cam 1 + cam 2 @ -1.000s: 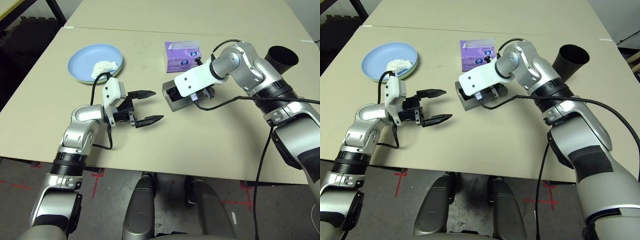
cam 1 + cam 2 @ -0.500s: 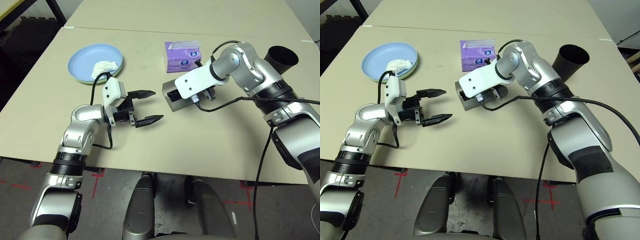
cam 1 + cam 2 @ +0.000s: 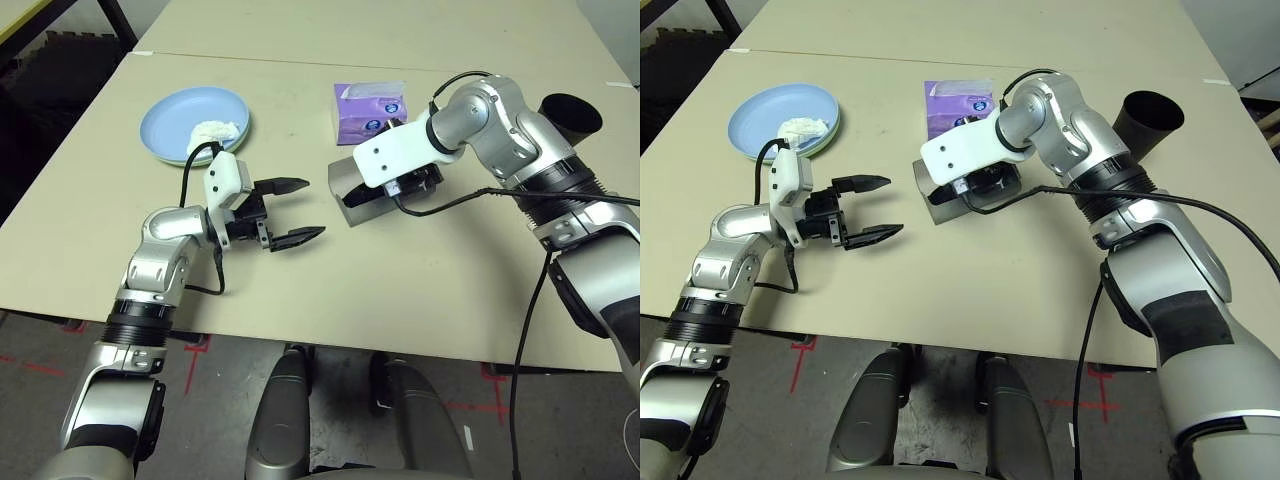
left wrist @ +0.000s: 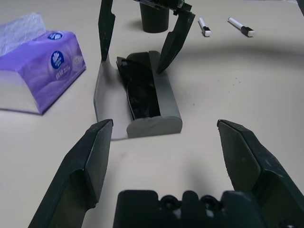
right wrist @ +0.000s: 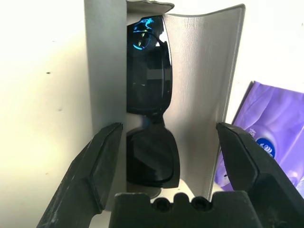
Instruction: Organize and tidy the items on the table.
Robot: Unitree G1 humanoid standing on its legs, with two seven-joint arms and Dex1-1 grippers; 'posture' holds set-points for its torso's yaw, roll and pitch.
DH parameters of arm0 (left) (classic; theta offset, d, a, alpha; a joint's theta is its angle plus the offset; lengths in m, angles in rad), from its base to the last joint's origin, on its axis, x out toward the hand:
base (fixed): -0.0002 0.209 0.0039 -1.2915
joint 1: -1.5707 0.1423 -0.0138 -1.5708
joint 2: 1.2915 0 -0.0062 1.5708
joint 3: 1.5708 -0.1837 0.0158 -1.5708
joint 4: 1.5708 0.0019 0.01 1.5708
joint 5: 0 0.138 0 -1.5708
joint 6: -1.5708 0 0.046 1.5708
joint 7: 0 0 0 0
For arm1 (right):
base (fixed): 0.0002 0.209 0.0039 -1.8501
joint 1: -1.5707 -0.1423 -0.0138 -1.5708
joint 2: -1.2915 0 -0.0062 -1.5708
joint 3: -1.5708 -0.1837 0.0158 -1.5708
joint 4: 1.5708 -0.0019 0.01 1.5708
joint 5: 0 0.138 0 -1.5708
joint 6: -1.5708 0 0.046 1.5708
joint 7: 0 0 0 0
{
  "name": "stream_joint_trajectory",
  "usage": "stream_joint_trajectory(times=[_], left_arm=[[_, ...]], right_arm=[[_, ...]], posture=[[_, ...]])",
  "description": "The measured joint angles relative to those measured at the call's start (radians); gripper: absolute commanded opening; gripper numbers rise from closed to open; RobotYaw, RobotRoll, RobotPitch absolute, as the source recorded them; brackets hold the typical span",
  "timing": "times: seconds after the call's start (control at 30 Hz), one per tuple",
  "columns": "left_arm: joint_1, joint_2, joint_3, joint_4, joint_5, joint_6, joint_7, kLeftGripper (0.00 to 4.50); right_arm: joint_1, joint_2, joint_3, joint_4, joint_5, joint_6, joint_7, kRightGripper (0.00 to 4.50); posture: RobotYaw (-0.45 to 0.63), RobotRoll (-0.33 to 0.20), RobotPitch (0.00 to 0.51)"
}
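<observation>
Black sunglasses [image 5: 148,118] are showing a blue glint inside the grey glasses case [image 4: 164,102], beside a purple tissue box [image 4: 40,64], a light blue plate [image 3: 170,118], white tissue wad [image 3: 212,133] and cream-beige table [image 3: 400,290].

Both arms out over table, both grippers wide open.
Left gripper [image 3: 297,211] held level, pointing right, fingers spread, holding nothing. Right gripper [image 5: 165,156] angled downward toward the left, fingers [image 5: 102,156] apart, gripping nothing; right silver forearm [image 3: 520,130] bent in from right side.

Dark floor [image 3: 40,340], red marks, possibly tape [image 3: 195,345]
</observation>
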Motion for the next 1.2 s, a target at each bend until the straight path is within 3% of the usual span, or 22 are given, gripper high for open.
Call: stream_joint_trajectory(times=[0.13, 0.27, 0.43, 0.7, 0.8, 0.93, 1.1, 1.2], left_arm=[[-0.006, -0.005, 0.000, 0.008, 0.002, -0.005, -0.003, 4.50], [-0.008, -0.007, -0.001, 0.028, 0.004, -0.008, -0.009, 4.50], [-0.006, -0.003, 0.001, 0.029, 0.003, -0.009, -0.016, 4.50], [-0.009, 0.004, 0.000, 0.039, 0.005, -0.009, -0.030, 4.50], [-0.009, 0.003, -0.001, 0.040, 0.006, -0.009, -0.030, 4.50], [-0.010, 0.003, -0.001, 0.049, 0.007, -0.009, -0.031, 4.50], [-0.018, 0.006, -0.001, 0.082, 0.012, -0.010, -0.036, 4.50], [-0.042, 0.009, -0.001, 0.105, 0.014, -0.017, -0.044, 4.50]], right_arm=[[0.004, -0.031, -0.053, -0.052, 0.086, 0.071, 0.071, 4.48], [0.081, -0.063, -0.156, -0.122, 0.215, 0.219, 0.114, 4.48], [0.315, -0.029, -0.384, -0.284, 0.463, 0.490, 0.028, 4.48], [0.615, 0.103, -0.588, -0.565, 0.719, 0.739, -0.230, 4.48], [0.685, 0.153, -0.639, -0.596, 0.790, 0.676, -0.299, 4.48], [0.777, 0.184, -0.668, -0.570, 0.791, 0.449, -0.379, 4.48], [0.873, 0.176, -0.670, -0.488, 0.782, 0.224, -0.411, 4.48], [0.876, 0.135, -0.669, -0.439, 0.772, 0.128, -0.409, 4.48]], posture=[[0.23, 0.000, 0.208], [0.22, 0.000, 0.207], [0.20, 0.000, 0.208], [0.18, 0.000, 0.212], [0.18, 0.000, 0.212], [0.17, 0.000, 0.214], [0.16, 0.000, 0.213], [0.15, 0.000, 0.212]])
